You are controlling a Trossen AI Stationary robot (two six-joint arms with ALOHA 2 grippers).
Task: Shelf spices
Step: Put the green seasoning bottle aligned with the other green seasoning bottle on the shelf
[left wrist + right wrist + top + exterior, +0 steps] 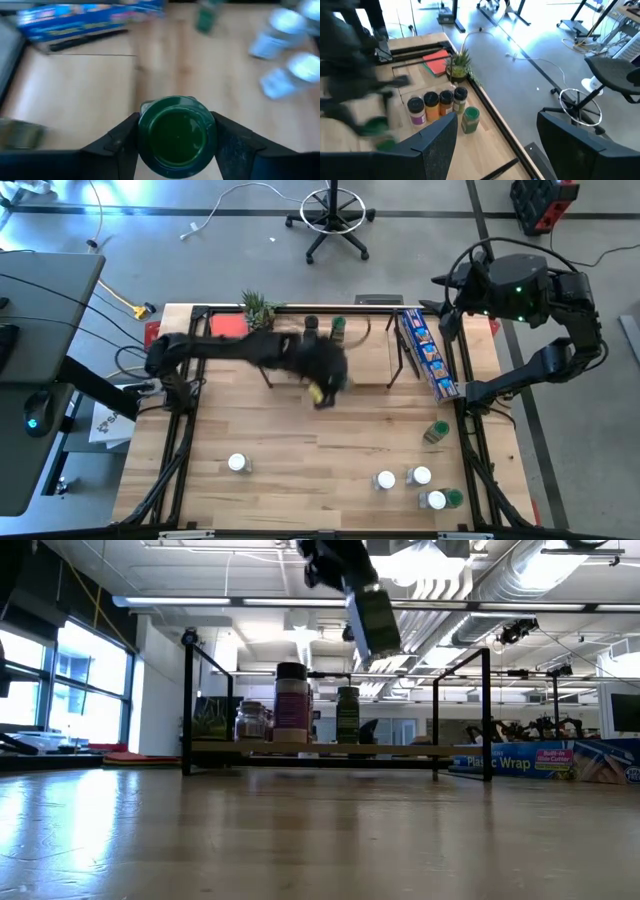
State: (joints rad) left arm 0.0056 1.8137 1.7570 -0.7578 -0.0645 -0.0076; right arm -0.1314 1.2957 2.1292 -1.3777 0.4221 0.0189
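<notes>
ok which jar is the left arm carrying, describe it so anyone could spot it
Find the wooden shelf at the table's far edge. Just in front of it the left gripper grips a green-lidded spice jar, held in the air. Every other jar rests on the shelf or the table.

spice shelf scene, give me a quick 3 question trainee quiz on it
1. True or false: the left gripper holds a green-lidded jar.
2. Where is the blue packet? A) on the floor B) by the table's right edge C) in the right gripper
3. Fill in: the shelf stands on thin black ____.

Key: 1 true; 2 B; 3 legs.
</notes>
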